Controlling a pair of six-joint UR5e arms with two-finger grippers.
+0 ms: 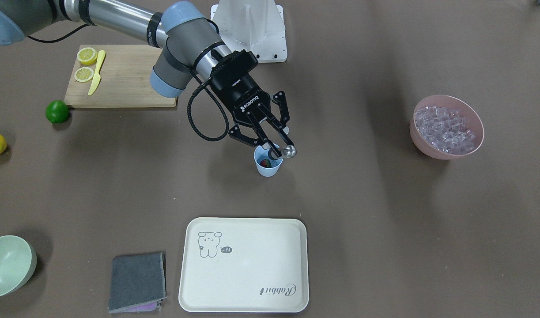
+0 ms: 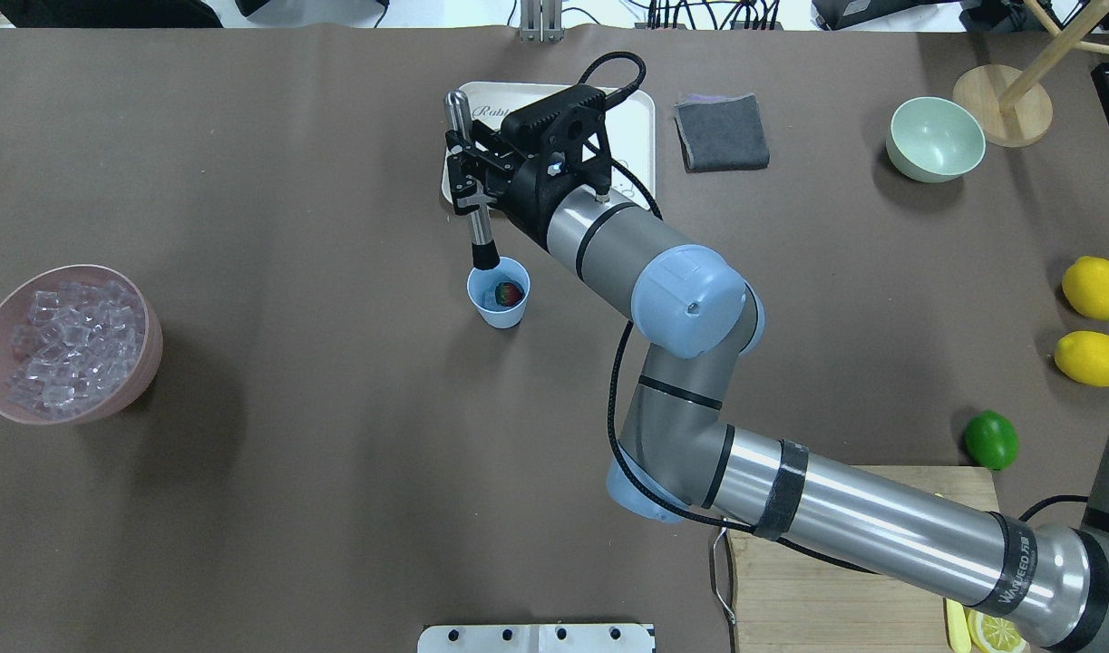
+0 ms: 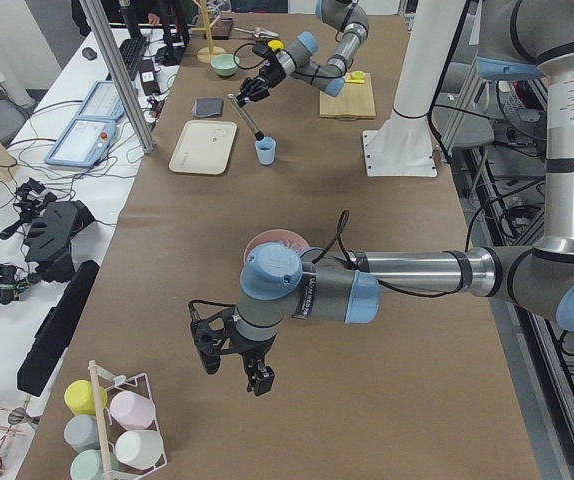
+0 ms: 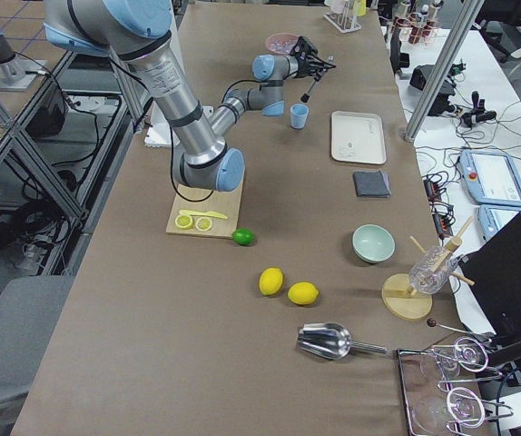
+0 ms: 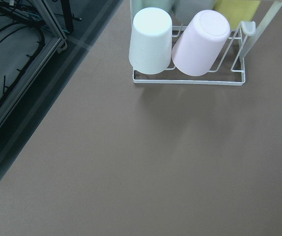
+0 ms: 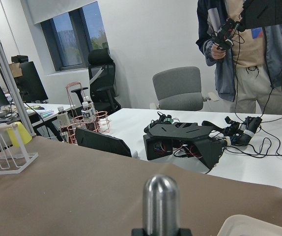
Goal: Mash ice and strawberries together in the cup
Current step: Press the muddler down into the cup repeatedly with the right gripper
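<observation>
Right arm (image 2: pixel 835 508) fills the lower right of the overhead view, nearest that camera, and reaches across the tabletop (image 2: pixel 336 453) to the frame's upper middle. Left arm (image 3: pixel 407 275) is well apart from the work, low in the left side view. Its left hand (image 3: pixel 232 360) shows only there, and it is open. Pink bowl (image 2: pixel 153 354), at the overhead frame's left edge, is heaped with ice (image 2: pixel 64 349) and stands well apart from the cup (image 2: pixel 501 311).

Right hand (image 2: pixel 468 181) has its fingers closed round the upper part of a steel muddler (image 2: pixel 479 231) and holds nothing else. That rod is tilted, not upright. In the overhead view its long axis runs from a rounded end near the frame's top down to a black tip at the cup's upper-left rim. The cup stands upright at frame centre, just below the hand. Inside lies the strawberry (image 2: pixel 510 292), red with a dark cap, toward the right of the mouth. A pale glint beside it may be ice, but it is too small to be sure.

By my judgement the tip sits at or just inside the mouth, off-centre from the fruit. The press should therefore follow the rod's slant, down and toward the strawberry. Pushing against the rim could tip the light cup.
</observation>
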